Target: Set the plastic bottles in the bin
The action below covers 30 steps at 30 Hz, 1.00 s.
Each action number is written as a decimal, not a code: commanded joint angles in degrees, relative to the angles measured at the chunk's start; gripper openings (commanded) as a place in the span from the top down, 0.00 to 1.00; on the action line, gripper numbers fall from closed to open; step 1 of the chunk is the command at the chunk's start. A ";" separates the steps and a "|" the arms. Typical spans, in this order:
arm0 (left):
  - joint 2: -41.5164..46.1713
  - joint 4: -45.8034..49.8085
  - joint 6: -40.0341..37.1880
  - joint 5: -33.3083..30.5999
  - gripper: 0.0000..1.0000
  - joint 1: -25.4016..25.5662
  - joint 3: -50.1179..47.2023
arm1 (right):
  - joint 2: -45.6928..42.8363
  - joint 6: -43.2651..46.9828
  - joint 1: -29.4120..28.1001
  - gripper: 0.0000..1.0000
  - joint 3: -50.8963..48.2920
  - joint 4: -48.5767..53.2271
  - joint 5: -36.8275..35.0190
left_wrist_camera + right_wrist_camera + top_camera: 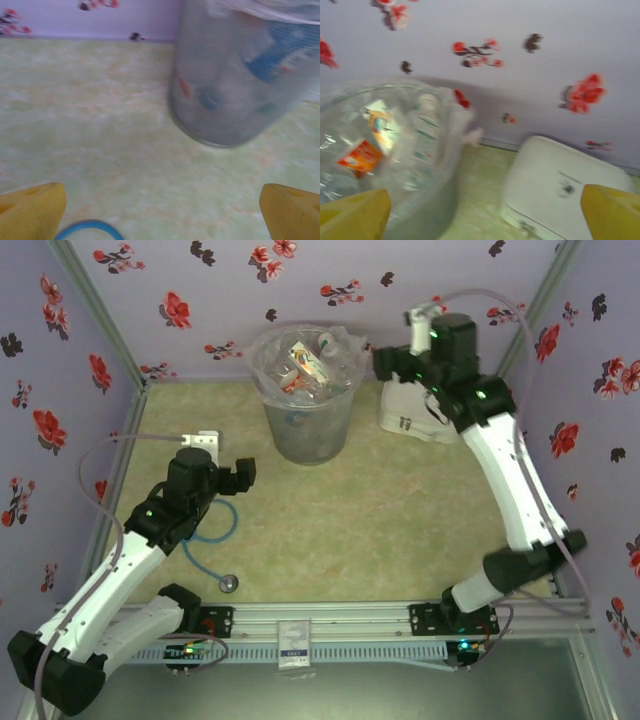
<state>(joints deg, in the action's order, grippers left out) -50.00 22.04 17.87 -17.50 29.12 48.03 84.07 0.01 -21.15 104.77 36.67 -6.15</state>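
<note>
Bin (310,435) holding plastic bottles (305,365); left gripper (162,210), right gripper (485,212) both open, empty; risk: right gripper clips rim, tipping it

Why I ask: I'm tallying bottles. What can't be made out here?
Number of bottles: top view, they overlap under bag glare in the bin; left wrist view, frosted wall and blur leave colour patches.
Stethoscope: top view, partly under the left arm; left wrist view, cut by the bottom edge.
Case: top view, right arm covers part; right wrist view, latch blurred.
</note>
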 commanded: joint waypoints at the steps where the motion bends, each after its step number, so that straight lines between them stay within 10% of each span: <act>1: -0.51 -4.78 -4.36 -10.48 0.00 -3.35 -2.85 | -6.79 -2.12 2.71 0.01 -14.19 -5.55 -3.75; 12: -1.81 -22.37 -2.59 -13.79 0.00 -13.42 -19.47 | -21.79 -7.12 7.63 0.01 -58.68 -30.07 -14.63; 25: -4.82 -28.24 -9.99 -13.22 0.00 -15.59 -24.18 | -15.74 -4.99 8.06 0.01 -75.60 -48.39 -18.19; 30: -6.91 -43.76 -12.37 -13.52 0.00 -15.92 -31.86 | -12.83 -3.35 8.10 0.01 -79.79 -60.77 -17.62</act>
<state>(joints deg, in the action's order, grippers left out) -55.79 -11.07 8.54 -29.15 13.85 20.05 69.87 -4.60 -13.47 27.09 -13.30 -22.13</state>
